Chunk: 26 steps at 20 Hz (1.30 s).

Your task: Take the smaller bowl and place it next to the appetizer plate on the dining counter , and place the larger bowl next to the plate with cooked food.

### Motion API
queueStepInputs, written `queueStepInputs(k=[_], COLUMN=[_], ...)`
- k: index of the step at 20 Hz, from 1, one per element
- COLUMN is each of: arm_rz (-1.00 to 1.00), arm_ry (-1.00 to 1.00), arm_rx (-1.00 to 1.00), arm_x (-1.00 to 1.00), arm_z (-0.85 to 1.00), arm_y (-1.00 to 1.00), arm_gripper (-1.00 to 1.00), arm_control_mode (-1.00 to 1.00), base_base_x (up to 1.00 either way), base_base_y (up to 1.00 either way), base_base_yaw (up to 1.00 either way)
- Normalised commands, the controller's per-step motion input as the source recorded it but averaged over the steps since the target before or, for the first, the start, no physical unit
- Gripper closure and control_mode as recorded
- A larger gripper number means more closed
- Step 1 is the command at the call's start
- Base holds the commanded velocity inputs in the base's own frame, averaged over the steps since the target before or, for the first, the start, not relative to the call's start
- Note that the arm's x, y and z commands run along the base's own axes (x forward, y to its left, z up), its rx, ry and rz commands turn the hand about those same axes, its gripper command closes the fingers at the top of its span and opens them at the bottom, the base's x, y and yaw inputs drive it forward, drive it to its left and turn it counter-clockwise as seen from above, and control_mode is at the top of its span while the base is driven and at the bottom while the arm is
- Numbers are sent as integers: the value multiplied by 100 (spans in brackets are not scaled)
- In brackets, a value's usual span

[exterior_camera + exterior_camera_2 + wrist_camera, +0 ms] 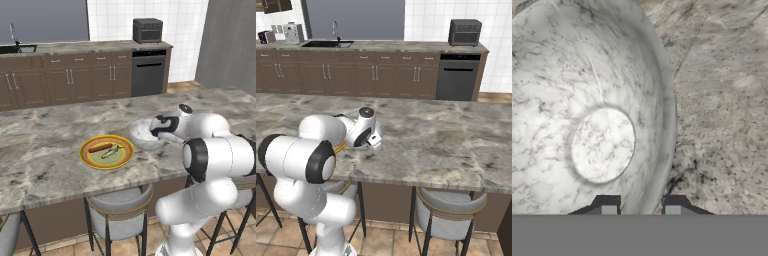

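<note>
My gripper (640, 207) is clamped across the rim of the larger bowl (141, 134), one finger inside the wall and one outside. The bowl is wide, deep, grey-white marbled stone with a flat round floor. It sits on the veined stone bench (45, 145) just beside the glossy yellow-orange plate with cooked food (106, 151).

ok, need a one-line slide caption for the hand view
Gripper straddling the rim of the larger bowl, one fingertip inside and one outside, on the dining counter.
</note>
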Motion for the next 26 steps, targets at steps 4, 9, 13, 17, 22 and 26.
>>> queueStepInputs(k=[4,9,13,17,22,26], arm_rz=[0,0,0,0,0,2], arm_ry=[0,0,1,0,-3,-12], arm_rx=[0,0,0,-1,-5,-8], arm_x=[42,29,4,-6,-43,-84], arm_z=[-31,-28,-10,4,56,98], arm_y=[0,1,0,0,0,1], arm_gripper=[100,100,-100,-100,-100,-100], arm_control_mode=[-100,-100,-100,-100,-100,-100], base_base_x=[0,0,0,0,0,0], base_base_y=[0,0,0,0,0,0], base_base_yaw=[0,0,0,0,0,0])
